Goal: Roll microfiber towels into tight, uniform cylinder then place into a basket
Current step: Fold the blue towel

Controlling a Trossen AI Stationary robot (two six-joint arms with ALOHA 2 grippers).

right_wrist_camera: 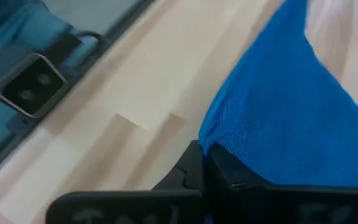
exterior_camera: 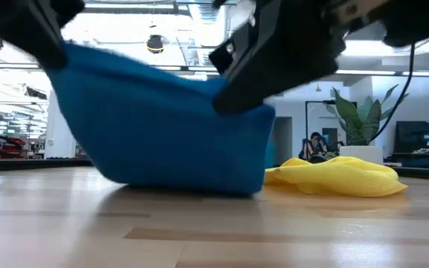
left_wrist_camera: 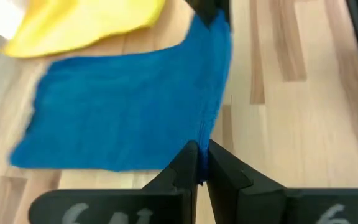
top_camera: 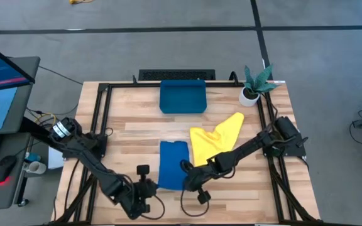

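Blue microfiber towel [top_camera: 172, 164] is clamped at its near corners by our left claw [left_wrist_camera: 199, 163] and right claw [right_wrist_camera: 205, 163]; uneven pulls could skew the roll

Two towels, one blue [top_camera: 173, 164] and one yellow [top_camera: 213, 141]; one tray [top_camera: 182, 96]; one potted plant [top_camera: 254, 84]; two grippers.
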